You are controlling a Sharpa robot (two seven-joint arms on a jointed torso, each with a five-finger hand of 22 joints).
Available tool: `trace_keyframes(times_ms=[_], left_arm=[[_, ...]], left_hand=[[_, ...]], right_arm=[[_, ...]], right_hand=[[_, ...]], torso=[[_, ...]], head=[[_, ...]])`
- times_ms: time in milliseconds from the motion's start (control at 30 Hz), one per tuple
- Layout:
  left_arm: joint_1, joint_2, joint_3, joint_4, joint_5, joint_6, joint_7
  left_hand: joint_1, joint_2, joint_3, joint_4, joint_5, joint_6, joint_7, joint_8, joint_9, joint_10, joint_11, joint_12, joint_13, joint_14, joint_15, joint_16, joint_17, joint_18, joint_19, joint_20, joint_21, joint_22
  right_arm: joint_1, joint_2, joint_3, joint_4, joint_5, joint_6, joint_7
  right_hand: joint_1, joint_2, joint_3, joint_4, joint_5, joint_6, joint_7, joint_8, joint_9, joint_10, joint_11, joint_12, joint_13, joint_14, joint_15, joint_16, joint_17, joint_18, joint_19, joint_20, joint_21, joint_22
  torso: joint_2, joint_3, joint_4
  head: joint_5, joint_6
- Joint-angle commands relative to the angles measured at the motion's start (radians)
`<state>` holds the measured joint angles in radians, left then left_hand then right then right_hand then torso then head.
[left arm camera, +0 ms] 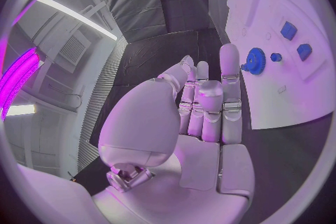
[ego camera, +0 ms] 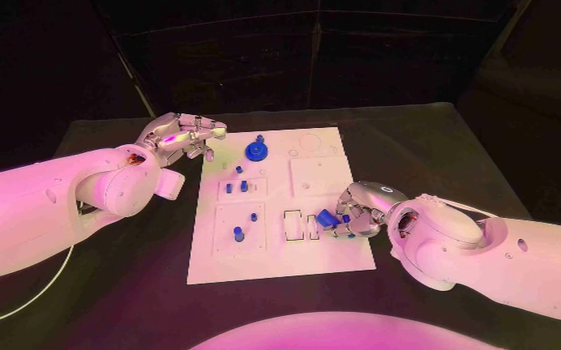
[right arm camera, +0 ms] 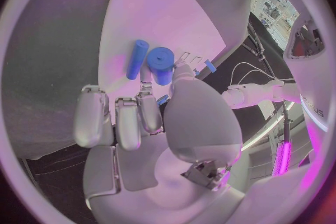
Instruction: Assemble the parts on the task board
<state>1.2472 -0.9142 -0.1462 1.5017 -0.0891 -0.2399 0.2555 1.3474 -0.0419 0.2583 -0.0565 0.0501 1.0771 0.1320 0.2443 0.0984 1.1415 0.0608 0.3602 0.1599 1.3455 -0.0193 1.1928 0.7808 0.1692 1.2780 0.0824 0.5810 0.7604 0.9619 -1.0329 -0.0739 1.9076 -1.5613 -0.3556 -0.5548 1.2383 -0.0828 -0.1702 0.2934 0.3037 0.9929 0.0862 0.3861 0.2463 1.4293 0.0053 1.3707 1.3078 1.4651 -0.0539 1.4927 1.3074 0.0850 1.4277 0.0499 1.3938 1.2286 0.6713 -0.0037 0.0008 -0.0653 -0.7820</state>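
Your right hand (ego camera: 360, 211) sits at the task board's (ego camera: 315, 265) right edge, fingers curled, pinching a blue cylinder (right arm camera: 161, 65); it is clear above the board, not touching it. Your left hand (ego camera: 182, 136) hangs beside the far-left corner, fingers together, holding nothing.

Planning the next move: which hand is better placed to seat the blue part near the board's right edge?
The right hand: it already rests at that blue part. The left hand sits off the task board, at its far-left corner.
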Motion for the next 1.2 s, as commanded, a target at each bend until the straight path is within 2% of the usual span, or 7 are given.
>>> trace_keyframes(times_ms=[33, 367, 567, 767, 900, 1100, 1200], left_arm=[[0.001, -0.001, 0.001, 0.004, 0.002, -0.001, 0.009], [0.001, -0.004, 0.001, 0.006, 0.002, 0.001, 0.009], [0.001, -0.004, 0.001, 0.006, 0.002, 0.002, 0.009], [0.001, -0.004, 0.001, 0.005, 0.002, 0.004, 0.008], [0.001, -0.003, 0.001, 0.004, 0.002, 0.004, 0.008], [0.001, -0.003, 0.001, 0.004, 0.002, 0.005, 0.008], [0.001, -0.003, 0.001, 0.005, 0.002, 0.006, 0.008]], left_hand=[[-0.003, 0.006, 0.002, 0.003, -0.002, -0.008, -0.002, 0.007, -0.002, -0.005, -0.002, 0.001, -0.001, -0.005, 0.001, -0.004, -0.001, 0.011, -0.006, 0.000, -0.006, -0.001], [-0.003, 0.006, 0.002, 0.003, -0.002, -0.008, -0.002, 0.007, -0.002, -0.005, -0.002, 0.001, -0.001, -0.005, 0.001, -0.004, -0.001, 0.011, -0.006, 0.000, -0.006, -0.001], [-0.003, 0.006, 0.002, 0.003, -0.002, -0.008, -0.002, 0.007, -0.002, -0.005, -0.002, 0.001, -0.001, -0.005, 0.001, -0.004, -0.001, 0.011, -0.006, 0.000, -0.006, -0.001], [-0.005, 0.006, 0.001, 0.004, -0.002, -0.009, -0.002, 0.007, -0.002, -0.006, -0.002, 0.001, -0.001, -0.005, 0.001, -0.004, -0.001, 0.011, -0.006, 0.000, -0.006, -0.001], [-0.005, 0.006, 0.001, 0.004, -0.002, -0.009, -0.002, 0.007, -0.002, -0.006, -0.002, 0.001, -0.001, -0.005, 0.001, -0.004, -0.001, 0.011, -0.006, 0.000, -0.006, -0.001], [-0.005, 0.006, 0.001, 0.004, -0.002, -0.009, -0.002, 0.007, -0.002, -0.006, -0.002, 0.001, -0.001, -0.005, 0.001, -0.004, -0.001, 0.011, -0.006, 0.000, -0.006, -0.001], [-0.005, 0.006, 0.001, 0.004, -0.002, -0.009, -0.002, 0.007, -0.002, -0.006, -0.002, 0.001, -0.001, -0.005, 0.001, -0.004, -0.001, 0.011, -0.006, 0.000, -0.006, -0.001]], right_arm=[[-0.007, 0.007, -0.004, -0.002, -0.005, 0.014, -0.009], [-0.009, 0.019, -0.004, -0.003, -0.003, -0.003, -0.010], [-0.009, 0.014, -0.004, 0.015, 0.022, -0.073, 0.015], [-0.009, 0.002, -0.004, 0.041, 0.065, -0.171, 0.064], [-0.009, -0.006, -0.003, 0.056, 0.088, -0.208, 0.087], [-0.009, -0.005, -0.003, 0.065, 0.107, -0.213, 0.099], [-0.009, 0.003, -0.003, 0.060, 0.116, -0.184, 0.091]], right_hand=[[-0.001, 0.010, -0.003, -0.003, 0.000, -0.003, -0.002, 0.003, 0.000, -0.001, 0.002, -0.002, 0.024, 0.075, -0.007, 0.002, 0.091, -0.017, 0.005, 0.000, 0.004, 0.002], [0.017, 0.025, -0.001, -0.006, 0.021, 0.001, -0.004, 0.007, 0.005, 0.001, 0.000, 0.000, 0.030, 0.076, -0.009, 0.004, 0.097, -0.018, 0.007, -0.002, 0.007, 0.008], [0.024, 0.044, -0.007, -0.004, 0.072, 0.022, -0.011, 0.008, 0.009, 0.017, -0.006, 0.015, 0.052, 0.080, -0.013, 0.015, 0.119, -0.020, 0.012, -0.006, 0.014, 0.020], [0.023, 0.062, -0.016, -0.005, 0.101, 0.048, -0.020, -0.004, 0.008, 0.030, -0.014, 0.022, 0.066, 0.084, -0.021, 0.024, 0.139, -0.024, 0.021, -0.012, 0.024, 0.038], [0.025, 0.064, -0.024, -0.005, 0.132, 0.056, -0.020, -0.017, 0.006, 0.032, -0.016, 0.021, 0.068, 0.083, -0.022, 0.024, 0.139, -0.024, 0.023, -0.015, 0.026, 0.040], [0.027, 0.062, -0.029, -0.005, 0.149, 0.057, -0.020, -0.025, 0.005, 0.033, -0.016, 0.019, 0.069, 0.083, -0.022, 0.024, 0.139, -0.024, 0.023, -0.015, 0.026, 0.042], [0.026, 0.062, -0.030, -0.005, 0.150, 0.057, -0.020, -0.027, 0.004, 0.032, -0.016, 0.018, 0.068, 0.083, -0.022, 0.023, 0.138, -0.025, 0.023, -0.015, 0.027, 0.043]], torso=[[0.000, -0.0005, -0.0010], [-0.001, -0.0007, -0.0028], [-0.001, 0.0008, -0.0038], [-0.001, -0.0008, -0.0003], [-0.001, -0.0009, -0.0007], [0.000, -0.0019, -0.0009], [0.000, -0.0018, -0.0012]], head=[[0.001, -0.002], [-0.002, 0.000], [-0.001, 0.001], [-0.003, 0.002], [-0.002, 0.002], [0.001, 0.001], [0.001, 0.001]])
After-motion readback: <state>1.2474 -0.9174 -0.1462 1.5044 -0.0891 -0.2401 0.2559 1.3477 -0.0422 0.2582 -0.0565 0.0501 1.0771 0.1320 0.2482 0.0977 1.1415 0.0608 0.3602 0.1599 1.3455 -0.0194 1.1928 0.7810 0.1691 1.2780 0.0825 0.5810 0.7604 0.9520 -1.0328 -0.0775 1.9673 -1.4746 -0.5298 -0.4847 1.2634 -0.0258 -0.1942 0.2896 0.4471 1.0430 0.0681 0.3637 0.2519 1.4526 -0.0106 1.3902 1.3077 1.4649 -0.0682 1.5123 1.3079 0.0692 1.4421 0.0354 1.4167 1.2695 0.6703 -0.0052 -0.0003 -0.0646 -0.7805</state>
